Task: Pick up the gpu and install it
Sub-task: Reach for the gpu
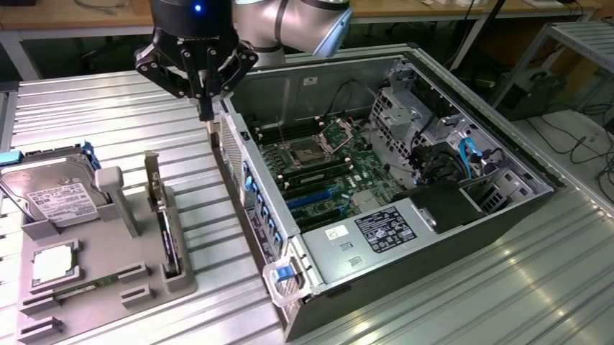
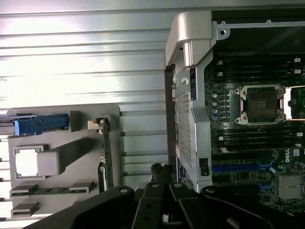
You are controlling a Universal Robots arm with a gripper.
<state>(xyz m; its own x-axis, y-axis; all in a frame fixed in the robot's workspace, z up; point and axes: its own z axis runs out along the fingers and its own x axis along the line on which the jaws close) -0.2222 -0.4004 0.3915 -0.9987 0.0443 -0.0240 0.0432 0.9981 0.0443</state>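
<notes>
Hovering beside the case (image 1: 251,188), the hand (image 1: 204,115) looks pinched shut, empty; below, apart from it, the gpu (image 1: 165,230) stands stiff, light, fragile: grip its top edge.

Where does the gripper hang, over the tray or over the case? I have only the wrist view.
Observer: Over neither, it seems. The gripper hangs above the table, between the gray tray and the rear wall of the case, nearer the wall.
Operator: What lies in the tray beyond my picture's edge?
Observer: A hard drive with a white label, on the exterior view's left of the gpu.
</notes>
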